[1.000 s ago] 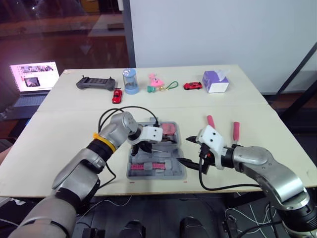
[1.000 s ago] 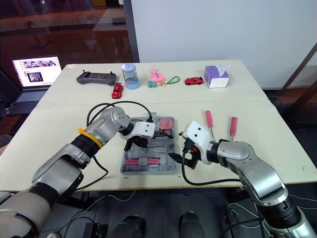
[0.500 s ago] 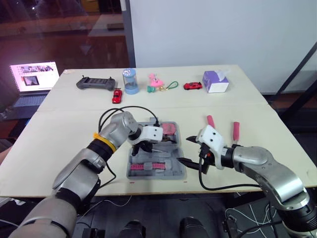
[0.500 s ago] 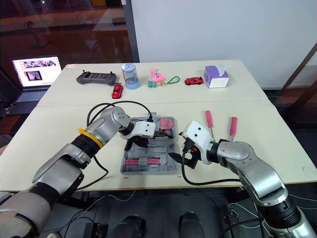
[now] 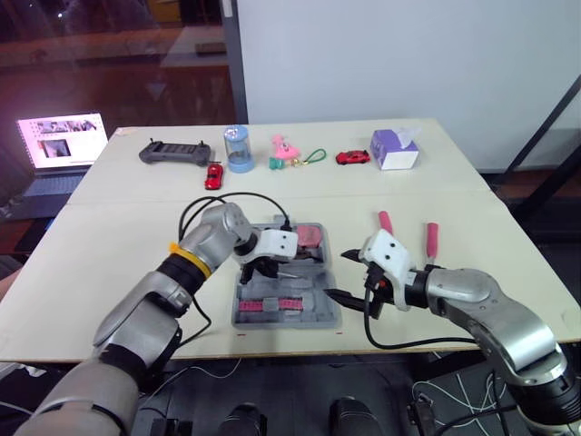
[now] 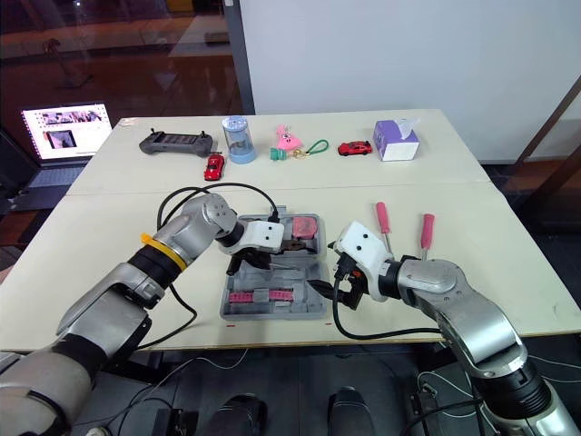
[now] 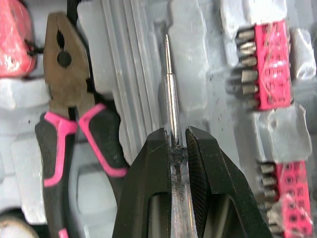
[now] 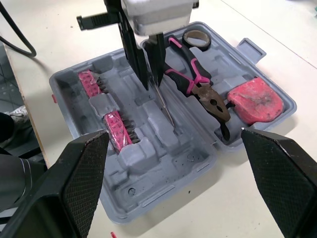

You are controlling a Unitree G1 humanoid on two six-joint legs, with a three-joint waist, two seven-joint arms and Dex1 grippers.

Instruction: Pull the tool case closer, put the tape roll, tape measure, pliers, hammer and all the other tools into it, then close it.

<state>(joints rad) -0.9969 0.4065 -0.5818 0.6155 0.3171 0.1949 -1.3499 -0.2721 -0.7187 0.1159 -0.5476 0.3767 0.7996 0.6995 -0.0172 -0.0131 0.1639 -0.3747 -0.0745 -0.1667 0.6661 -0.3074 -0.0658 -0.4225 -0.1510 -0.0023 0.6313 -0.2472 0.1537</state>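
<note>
Item: open grey moulded plastic tool case (image 8: 129, 198), at 6 o'clock on the pale table (image 5: 118, 245), close to its front edge. It holds the pink-and-black-handled pliers (image 7: 62, 84), the red tape measure (image 8: 255, 99) at the case's 1 o'clock, the brown tape roll (image 8: 186, 37) and the pink bit holders (image 7: 265, 64).

Left gripper (image 7: 176, 136): over the case middle, pinching a thin clear-handled screwdriver (image 7: 172, 99) by the neck, with the shaft lying along a moulded groove.

Right gripper (image 5: 345, 298): fingers spread wide, empty, at the case's 4 o'clock, just beside its rim.

Outstanding: two pink-handled tools (image 5: 386, 222) at the case's 2 o'clock, outside it.

Risks, as judged:
- A release with the shaft off its groove would leave the screwdriver proud or rolled against the pliers, and this could stop the lid seating
- The right fingers, being so near the rim, could shove the case during seating
</note>
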